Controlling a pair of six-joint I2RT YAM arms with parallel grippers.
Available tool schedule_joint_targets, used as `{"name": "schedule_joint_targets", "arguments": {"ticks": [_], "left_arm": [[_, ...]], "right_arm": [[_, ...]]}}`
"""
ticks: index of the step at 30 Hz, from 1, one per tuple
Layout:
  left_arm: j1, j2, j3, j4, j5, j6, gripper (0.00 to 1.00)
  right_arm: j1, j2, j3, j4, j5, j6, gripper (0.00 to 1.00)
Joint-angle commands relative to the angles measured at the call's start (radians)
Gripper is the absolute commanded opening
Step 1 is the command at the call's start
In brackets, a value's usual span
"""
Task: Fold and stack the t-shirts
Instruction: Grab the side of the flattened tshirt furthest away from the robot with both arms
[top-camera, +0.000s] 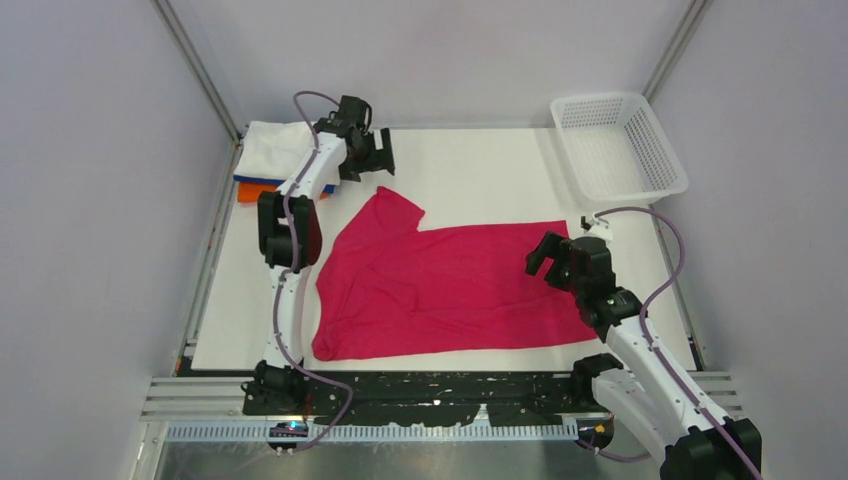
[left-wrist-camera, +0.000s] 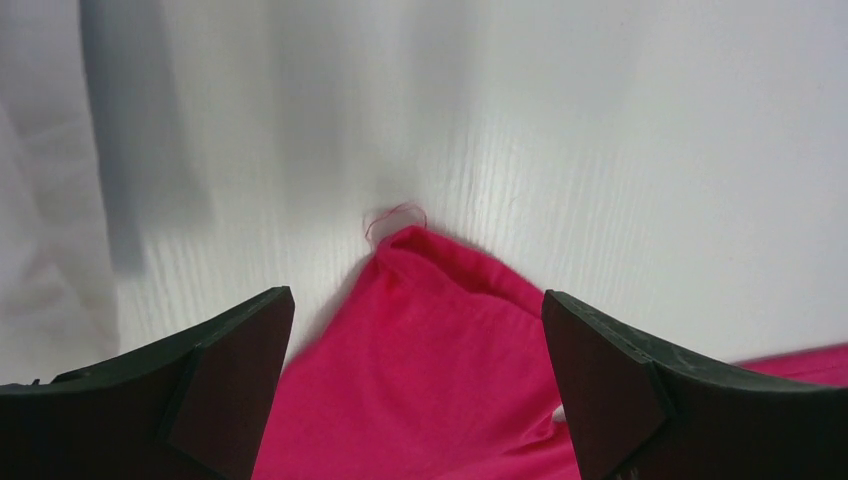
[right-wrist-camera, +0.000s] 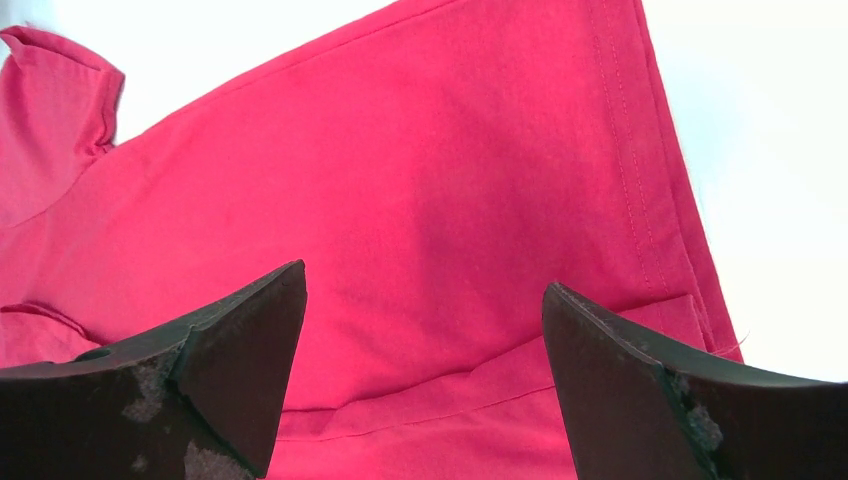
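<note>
Three shirts lie folded in a pile at the upper left of the top view: the white shirt (top-camera: 268, 145) on top, with the blue shirt (top-camera: 249, 181) and the orange shirt (top-camera: 254, 192) under it. The red shirt (top-camera: 440, 285) lies spread out in the middle of the table (top-camera: 480, 165), not yet folded small. The left claw (left-wrist-camera: 415, 330) is wide apart over its sleeve tip. The right claw (right-wrist-camera: 425, 330) is wide apart over its hem. Neither holds anything, so this last shirt still looks left to fold and stack
</note>
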Motion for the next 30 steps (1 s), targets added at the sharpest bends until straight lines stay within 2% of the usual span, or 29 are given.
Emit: {"name": "schedule_joint_targets", "arguments": {"ticks": [1, 3, 5, 9, 12, 14, 15, 18, 22, 26, 30], "left_arm": [[0.017, 0.111, 0.154, -0.087, 0.121, 0.012, 1.00], [0.017, 0.128, 0.155, -0.079, 0.135, 0.005, 0.99], [0.017, 0.124, 0.128, -0.054, 0.160, 0.001, 0.93], [0.017, 0.099, 0.079, -0.017, 0.186, -0.014, 0.99], [0.018, 0.103, 0.079, -0.038, 0.198, -0.021, 0.99], [0.017, 0.105, 0.069, -0.040, 0.207, -0.028, 0.90], [0.018, 0.106, 0.068, -0.041, 0.211, -0.031, 0.88], [0.017, 0.102, 0.059, -0.041, 0.216, -0.043, 0.91], [0.016, 0.101, 0.056, -0.057, 0.224, -0.047, 0.91], [0.007, 0.101, 0.060, -0.104, 0.231, -0.027, 0.84], [-0.008, 0.089, 0.046, -0.124, 0.204, -0.008, 0.73]], "right_arm": [[-0.003, 0.017, 0.017, 0.064, -0.005, -0.023, 0.95], [-0.004, 0.019, 0.014, 0.069, -0.007, -0.026, 0.95], [-0.004, 0.019, 0.012, 0.070, -0.002, -0.035, 0.95], [-0.006, 0.008, 0.008, 0.070, 0.002, -0.040, 0.95], [-0.007, -0.001, 0.005, 0.070, 0.011, -0.041, 0.96], [-0.007, -0.005, 0.005, 0.071, 0.010, -0.041, 0.95], [-0.007, -0.006, 0.006, 0.070, 0.007, -0.041, 0.95], [-0.007, -0.011, 0.007, 0.071, 0.003, -0.042, 0.95], [-0.008, -0.022, 0.007, 0.070, 0.004, -0.045, 0.95], [-0.009, -0.031, 0.002, 0.071, 0.013, -0.048, 0.95], [-0.010, -0.030, 0.005, 0.071, 0.011, -0.056, 0.95]]}}
